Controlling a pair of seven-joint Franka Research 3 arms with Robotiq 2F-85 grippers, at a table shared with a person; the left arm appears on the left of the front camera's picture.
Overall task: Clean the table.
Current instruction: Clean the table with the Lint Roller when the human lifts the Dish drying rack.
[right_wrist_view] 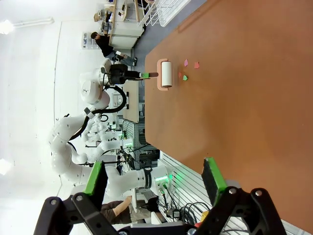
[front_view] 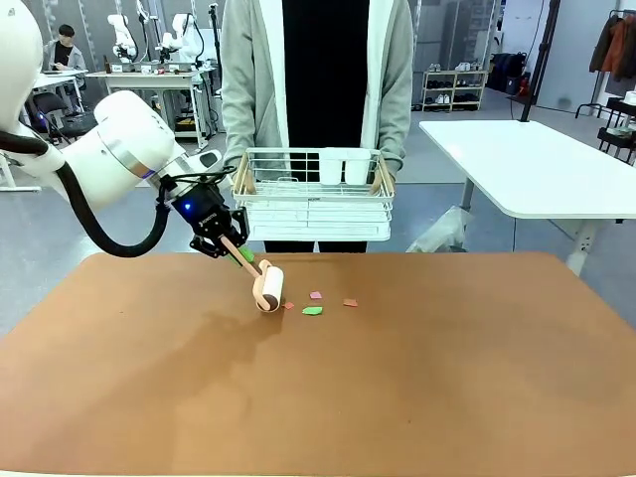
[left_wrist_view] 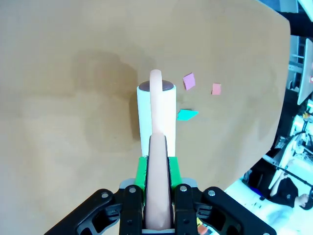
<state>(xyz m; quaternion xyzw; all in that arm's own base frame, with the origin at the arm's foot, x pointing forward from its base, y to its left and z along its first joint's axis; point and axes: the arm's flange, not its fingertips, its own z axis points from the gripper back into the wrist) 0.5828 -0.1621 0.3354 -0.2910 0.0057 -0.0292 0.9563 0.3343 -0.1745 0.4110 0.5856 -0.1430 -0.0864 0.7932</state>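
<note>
My left gripper [front_view: 231,246] [left_wrist_view: 157,191] is shut on the peach handle of a lint roller [front_view: 268,288] [left_wrist_view: 156,115]. Its white roll is down at the reddish-brown table [front_view: 417,388], left of the far middle. Just right of the roll lie small paper scraps: a pink one [front_view: 316,295] [left_wrist_view: 189,81], a green one [front_view: 312,311] [left_wrist_view: 187,115] and an orange-pink one [front_view: 350,302] [left_wrist_view: 216,88]. My right gripper [right_wrist_view: 154,171] is open and holds nothing, held out of the front camera's view, far from the roller [right_wrist_view: 166,73].
At the far edge a person holds a white wire dish rack [front_view: 314,204] with two white cups [front_view: 345,164] in it, just above and behind the roller. A white-topped table [front_view: 537,164] stands at the back right.
</note>
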